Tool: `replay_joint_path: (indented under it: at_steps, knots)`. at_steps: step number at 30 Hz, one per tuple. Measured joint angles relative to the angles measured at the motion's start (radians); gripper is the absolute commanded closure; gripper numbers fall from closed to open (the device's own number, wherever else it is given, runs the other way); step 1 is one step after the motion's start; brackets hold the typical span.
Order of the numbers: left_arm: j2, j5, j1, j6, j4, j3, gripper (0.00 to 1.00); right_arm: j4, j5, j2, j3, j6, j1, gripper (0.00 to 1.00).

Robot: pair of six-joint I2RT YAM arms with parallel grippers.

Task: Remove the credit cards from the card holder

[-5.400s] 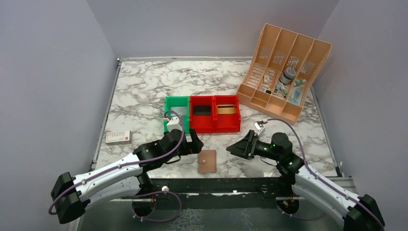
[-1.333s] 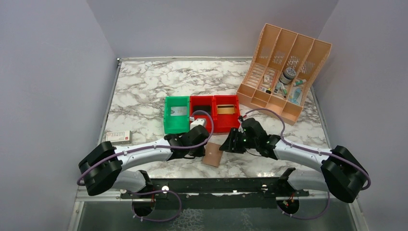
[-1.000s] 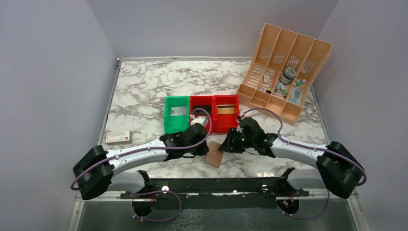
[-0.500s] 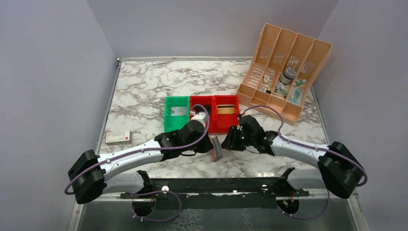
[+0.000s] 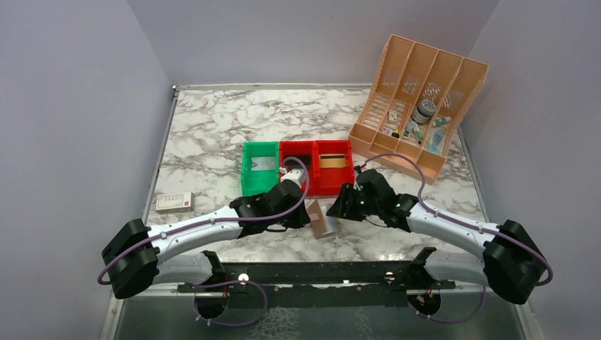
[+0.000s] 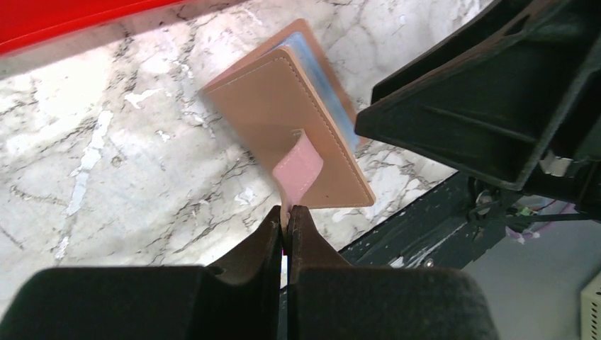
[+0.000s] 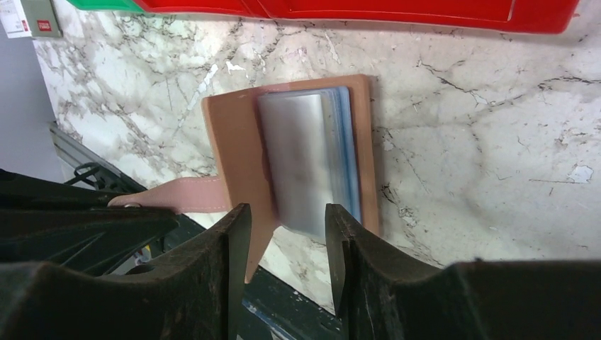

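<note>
The card holder is a brownish-pink wallet near the table's front edge, between my two grippers. My left gripper is shut on its pink strap, and the cover tilts up off the marble. In the right wrist view the holder stands partly open, and its pale blue-grey pocket panels are blurred. My right gripper hangs open just at the panels' near edge, with nothing gripped between its fingers. No credit cards show apart from the pockets.
Behind the holder stand a green bin and a red double bin with flat items inside. A peach slotted organizer is at the back right and a small white box at the left. The black front rail runs close below.
The holder lay flat and closed, then my left gripper pulled it up on edge by the strap. Now it has swung open toward the right gripper, which stayed close beside it.
</note>
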Motion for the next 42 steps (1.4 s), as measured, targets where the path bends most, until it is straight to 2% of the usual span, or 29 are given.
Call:
replay_joint_path:
  at_steps: [11,19,31,42]
  knots:
    - [-0.029,-0.059,0.0,-0.003,-0.086,-0.037,1.0,-0.005,-0.011,-0.022,0.0,-0.016,0.0,0.58]
    - [-0.044,-0.123,0.0,-0.014,-0.166,-0.091,1.0,0.041,-0.075,0.09,0.0,-0.038,0.0,0.59]
    - [0.001,-0.145,0.0,-0.013,-0.192,-0.095,1.0,0.102,-0.151,0.178,0.0,-0.065,0.0,0.75]
    - [0.04,-0.153,0.0,0.002,-0.193,-0.095,1.0,0.119,-0.204,0.176,0.003,-0.075,0.0,0.72]
